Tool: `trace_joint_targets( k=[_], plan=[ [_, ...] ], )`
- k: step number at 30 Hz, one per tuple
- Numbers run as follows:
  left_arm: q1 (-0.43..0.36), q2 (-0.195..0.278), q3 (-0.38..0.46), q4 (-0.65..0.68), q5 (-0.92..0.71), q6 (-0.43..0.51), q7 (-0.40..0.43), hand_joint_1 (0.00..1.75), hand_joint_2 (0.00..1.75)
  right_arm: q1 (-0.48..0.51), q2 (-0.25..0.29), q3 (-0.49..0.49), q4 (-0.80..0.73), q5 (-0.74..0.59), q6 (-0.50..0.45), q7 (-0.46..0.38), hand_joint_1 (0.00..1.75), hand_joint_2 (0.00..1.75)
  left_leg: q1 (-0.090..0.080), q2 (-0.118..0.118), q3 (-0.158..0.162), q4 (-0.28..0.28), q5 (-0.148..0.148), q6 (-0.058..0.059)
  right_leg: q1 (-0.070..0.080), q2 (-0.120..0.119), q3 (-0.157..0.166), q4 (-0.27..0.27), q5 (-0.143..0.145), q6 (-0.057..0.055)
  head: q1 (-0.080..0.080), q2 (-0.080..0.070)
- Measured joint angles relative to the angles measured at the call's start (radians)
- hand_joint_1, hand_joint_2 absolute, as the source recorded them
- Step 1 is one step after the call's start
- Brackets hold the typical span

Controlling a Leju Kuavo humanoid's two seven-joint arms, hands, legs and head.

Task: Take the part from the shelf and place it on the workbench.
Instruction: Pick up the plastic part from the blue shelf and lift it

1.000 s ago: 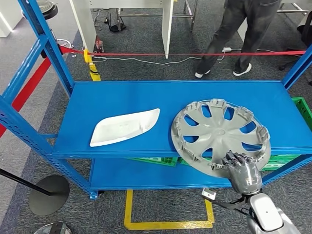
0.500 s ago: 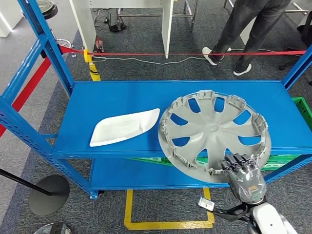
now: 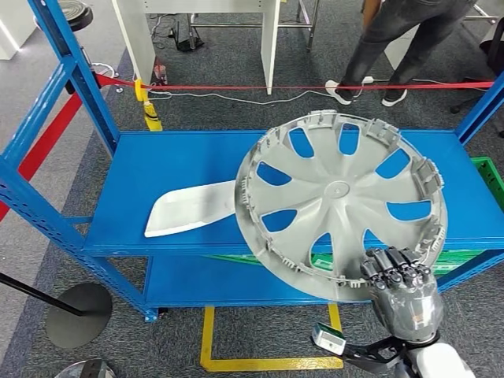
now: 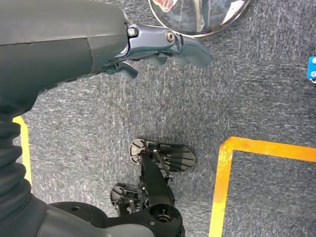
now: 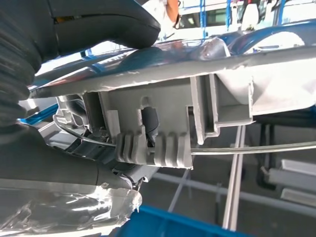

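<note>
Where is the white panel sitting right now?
In the head view, the white panel lies flat on the blue shelf, left of centre, its right end hidden behind the raised grey hubcap.

Setting: industrial workshop or test bay. Evidence: blue steel shelf [image 3: 178,157] ahead of the right hand [image 3: 404,295]; grey carpet floor with yellow marking tape [image 3: 268,362] beside it; red barrier tape [image 3: 297,86] and white workbench legs [image 3: 270,39] beyond.

head view looks down; wrist views sit close behind hands.
</note>
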Motion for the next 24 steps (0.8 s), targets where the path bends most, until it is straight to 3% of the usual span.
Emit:
trace_joint_targets(
  k=[14, 18, 21, 24],
  plan=[
    [-0.002, -0.007, 0.0, 0.0, -0.021, 0.023, -0.029, 0.0, 1.75, 0.032, 0.056, 0.01, -0.087, 0.0, 0.0, 0.027, 1.75, 1.75, 0.0, 0.0, 0.0, 0.0, 0.0, 0.0, 0.0, 0.0, 0.0, 0.0, 0.0, 0.0, 0.0, 0.0],
    [-0.002, -0.008, 0.0, 0.0, -0.022, 0.036, -0.029, 0.0, 1.75, 0.035, 0.056, 0.041, -0.089, -0.009, 0.0, 0.099, 1.75, 1.75, -0.004, 0.0, 0.0, 0.001, -0.002, 0.001, -0.003, 0.0, 0.0, -0.001, 0.0, 0.001, 0.0, 0.0],
    [-0.002, -0.008, 0.0, 0.0, -0.022, 0.049, -0.031, 0.0, 1.75, 0.036, 0.049, 0.089, -0.088, -0.032, 0.0, 0.159, 1.75, 1.75, -0.009, 0.0, 0.0, 0.002, -0.005, 0.005, -0.007, 0.0, 0.0, -0.002, -0.001, 0.005, 0.0, 0.0],
    [-0.002, -0.007, 0.0, 0.0, -0.024, 0.057, -0.034, 0.0, 1.75, 0.039, 0.042, 0.12, -0.086, -0.082, 0.0, 0.136, 1.75, 1.75, -0.015, 0.0, 0.0, 0.002, -0.004, 0.012, -0.013, 0.0, 0.001, -0.003, 0.001, 0.014, -0.001, 0.0]
  ],
)
